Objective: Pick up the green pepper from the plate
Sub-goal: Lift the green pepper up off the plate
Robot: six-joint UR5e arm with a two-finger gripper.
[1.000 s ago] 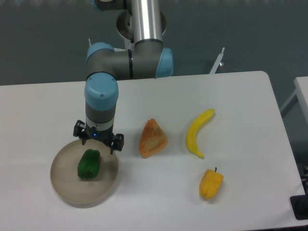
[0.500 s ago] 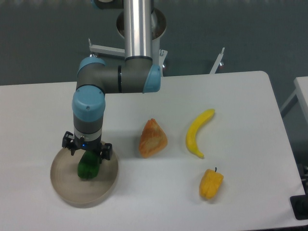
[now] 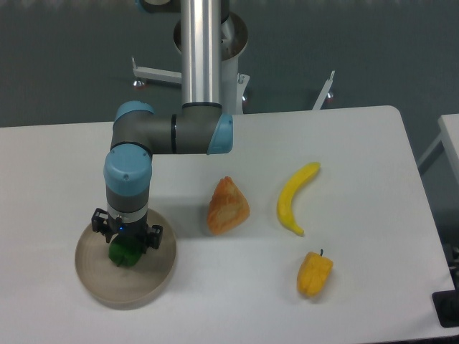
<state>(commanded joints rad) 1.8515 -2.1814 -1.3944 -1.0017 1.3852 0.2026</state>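
Note:
The green pepper [image 3: 125,255] lies on the round beige-grey plate [image 3: 150,281] at the table's front left. My gripper [image 3: 126,242] is straight above it and low over the plate, covering the pepper's top half. The fingers show on either side of the pepper's top, and the jaws have begun to close.
An orange-red wedge-shaped piece of food [image 3: 228,206] lies right of the plate. A banana [image 3: 295,196] lies further right, and a yellow pepper with a stem [image 3: 315,273] sits at the front right. The arm's base column [image 3: 200,50] stands at the back.
My gripper has moved from the plate's back rim forward and down over the green pepper, now covering more of it. The pepper has shifted slightly left.

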